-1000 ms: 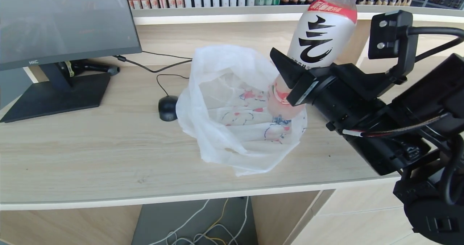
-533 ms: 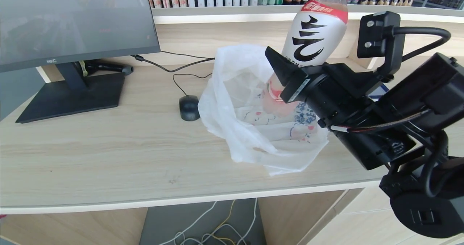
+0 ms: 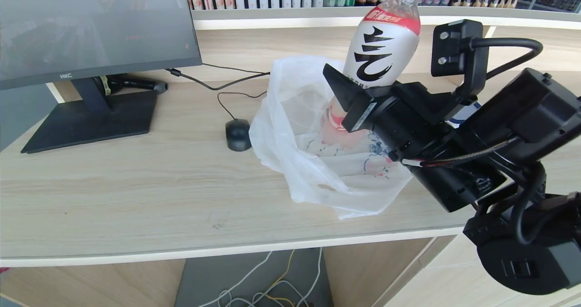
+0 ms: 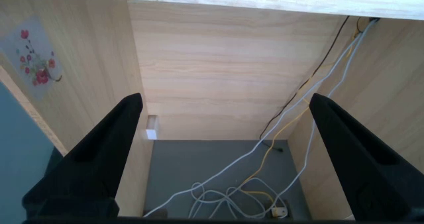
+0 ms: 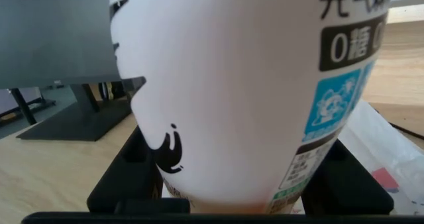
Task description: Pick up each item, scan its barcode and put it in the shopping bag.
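On the wood-grain counter (image 3: pixel 136 184), the thin, crinkled, translucent shopping bag (image 3: pixel 290 130) slumps with a floppy mouth, so I judge it could fold shut or slide if the bottle's base snags its rim. The bottle (image 3: pixel 380 48), a tall smooth plastic cylinder in a glossy white sleeve, stands upright at the bag's far side, its lower end showing through the film. The right gripper (image 3: pixel 358 99) clenches it low on its body, where that slick sleeve could slip or tilt. The left gripper (image 4: pixel 225 151) hangs spread wide, empty, under the counter.

Bottle (image 3: pixel 380 48): upright, clamped in right end effector (image 3: pixel 356 100), upper centre-right.
Bag (image 3: pixel 290 130): open below it, on bench (image 3: pixel 136 184).
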### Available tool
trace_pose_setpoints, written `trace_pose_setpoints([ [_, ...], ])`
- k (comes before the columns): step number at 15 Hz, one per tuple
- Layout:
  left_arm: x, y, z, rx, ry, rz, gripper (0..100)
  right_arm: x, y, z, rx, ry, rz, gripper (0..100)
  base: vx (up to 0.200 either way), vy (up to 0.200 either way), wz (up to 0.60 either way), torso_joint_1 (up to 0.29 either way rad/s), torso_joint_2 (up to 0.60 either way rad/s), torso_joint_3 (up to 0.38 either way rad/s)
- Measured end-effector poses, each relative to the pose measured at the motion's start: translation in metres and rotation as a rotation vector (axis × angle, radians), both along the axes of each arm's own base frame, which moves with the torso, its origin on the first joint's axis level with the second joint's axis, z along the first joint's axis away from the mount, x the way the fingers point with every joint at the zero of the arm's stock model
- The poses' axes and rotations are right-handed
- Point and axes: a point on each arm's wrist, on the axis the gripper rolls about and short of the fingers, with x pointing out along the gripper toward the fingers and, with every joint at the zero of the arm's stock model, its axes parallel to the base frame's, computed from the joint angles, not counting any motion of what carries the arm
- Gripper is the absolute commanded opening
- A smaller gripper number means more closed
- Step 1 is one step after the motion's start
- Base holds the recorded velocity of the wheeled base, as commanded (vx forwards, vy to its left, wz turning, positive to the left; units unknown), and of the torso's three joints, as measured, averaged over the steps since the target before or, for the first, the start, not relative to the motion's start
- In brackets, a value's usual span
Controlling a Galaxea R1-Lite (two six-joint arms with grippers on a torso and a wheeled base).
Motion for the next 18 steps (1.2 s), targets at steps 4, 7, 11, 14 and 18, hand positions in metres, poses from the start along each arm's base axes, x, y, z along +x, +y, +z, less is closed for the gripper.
trace_pose_setpoints([
  [4,0.0,0.0,0.0,0.0,0.0,0.0,100,0.028,-0.011,0.001,-0.048,0.05,-0.081,0,0.0,0.0,0.0,0.0,0.0,0.0],
  [7,0.0,0.0,0.0,0.0,0.0,0.0,100,0.046,-0.008,0.017,-0.064,0.047,-0.111,0,0.0,0.0,0.0,0.0,0.0,0.0],
  [11,0.0,0.0,0.0,0.0,0.0,0.0,100,0.073,0.01,0.016,-0.125,0.056,-0.138,0,0.0,0.0,0.0,0.0,0.0,0.0],
  [14,0.0,0.0,0.0,0.0,0.0,0.0,100,0.097,0.02,0.005,-0.131,0.065,-0.157,0,0.0,0.0,0.0,0.0,0.0,0.0],
  [18,0.0,0.0,0.0,0.0,0.0,0.0,100,0.111,0.028,-0.012,-0.151,0.088,-0.156,0,0.0,0.0,0.0,0.0,0.0,0.0],
])
